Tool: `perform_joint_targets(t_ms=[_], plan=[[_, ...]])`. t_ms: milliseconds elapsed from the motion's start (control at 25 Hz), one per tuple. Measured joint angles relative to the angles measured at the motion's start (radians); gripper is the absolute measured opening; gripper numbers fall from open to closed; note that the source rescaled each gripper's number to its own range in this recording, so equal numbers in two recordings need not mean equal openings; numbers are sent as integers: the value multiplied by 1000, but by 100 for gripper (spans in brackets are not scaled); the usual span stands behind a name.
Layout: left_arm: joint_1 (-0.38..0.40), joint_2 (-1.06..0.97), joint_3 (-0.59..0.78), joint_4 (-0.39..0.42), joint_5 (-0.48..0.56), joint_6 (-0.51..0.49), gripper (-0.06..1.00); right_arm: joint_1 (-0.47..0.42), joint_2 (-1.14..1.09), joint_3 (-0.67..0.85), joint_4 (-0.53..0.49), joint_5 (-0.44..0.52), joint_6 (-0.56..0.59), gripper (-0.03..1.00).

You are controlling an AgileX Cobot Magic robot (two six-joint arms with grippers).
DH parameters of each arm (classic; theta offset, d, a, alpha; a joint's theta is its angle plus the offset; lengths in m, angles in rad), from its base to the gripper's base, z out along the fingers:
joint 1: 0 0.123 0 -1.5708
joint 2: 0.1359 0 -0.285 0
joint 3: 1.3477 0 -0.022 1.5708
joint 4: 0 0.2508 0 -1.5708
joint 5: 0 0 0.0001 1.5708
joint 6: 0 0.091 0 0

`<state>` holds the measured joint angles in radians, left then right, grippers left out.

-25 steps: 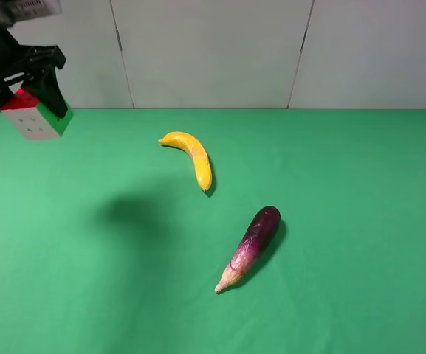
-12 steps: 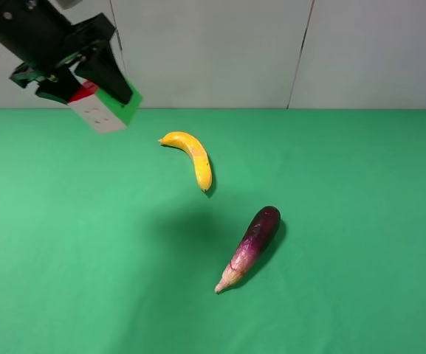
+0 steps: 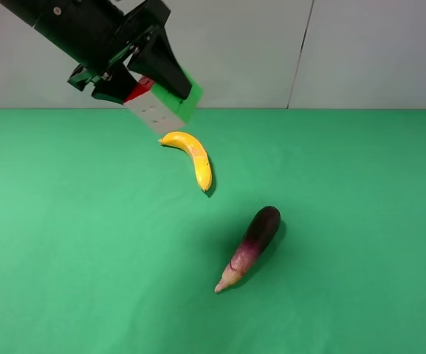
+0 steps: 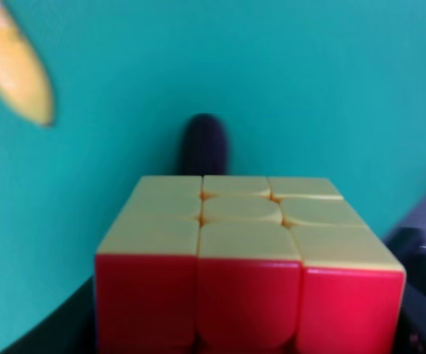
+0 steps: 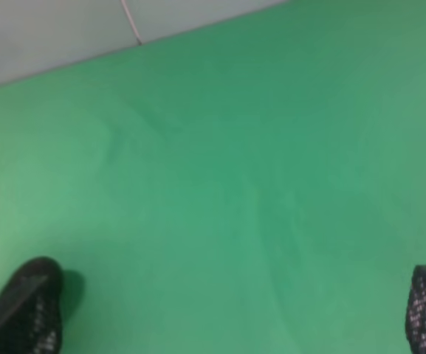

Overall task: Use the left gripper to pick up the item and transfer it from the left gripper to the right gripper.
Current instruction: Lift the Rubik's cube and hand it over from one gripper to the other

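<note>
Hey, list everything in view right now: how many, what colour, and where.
puzzle cube: one, red, white and green faces showing, held in the air over the table's far left
banana: one, yellow, lying on the table, far side
aubergine: one, purple, on the table, nearer than the banana
table: one, green
wall: grey panels, behind the table
left gripper: one, black, jaws shut on the puzzle cube
right gripper: one, black, jaws apart above the table

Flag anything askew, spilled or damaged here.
Nothing stands out. The puzzle cube sits tilted in the left gripper, held above the green table; the banana and aubergine lie whole on it.
</note>
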<state>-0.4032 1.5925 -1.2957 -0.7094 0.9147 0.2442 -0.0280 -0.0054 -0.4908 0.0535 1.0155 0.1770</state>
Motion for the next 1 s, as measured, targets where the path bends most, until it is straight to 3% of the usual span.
perform_joint_targets(t_ms=[240,400,640,800,1000], plan=[[0,0,0,-171,42,82,0,0,0,0,54,-17,62,100],[0,0,0,-219,92,100,0,0,53,0,209,-91,-22,100],[0,2,0,-255,138,108,0,0,267,0,606,-244,-427,100],[0,25,0,-306,171,145,0,20,398,0,857,-290,-780,100],[0,66,0,-402,196,203,0,108,500,0,1085,-313,-1104,100]])
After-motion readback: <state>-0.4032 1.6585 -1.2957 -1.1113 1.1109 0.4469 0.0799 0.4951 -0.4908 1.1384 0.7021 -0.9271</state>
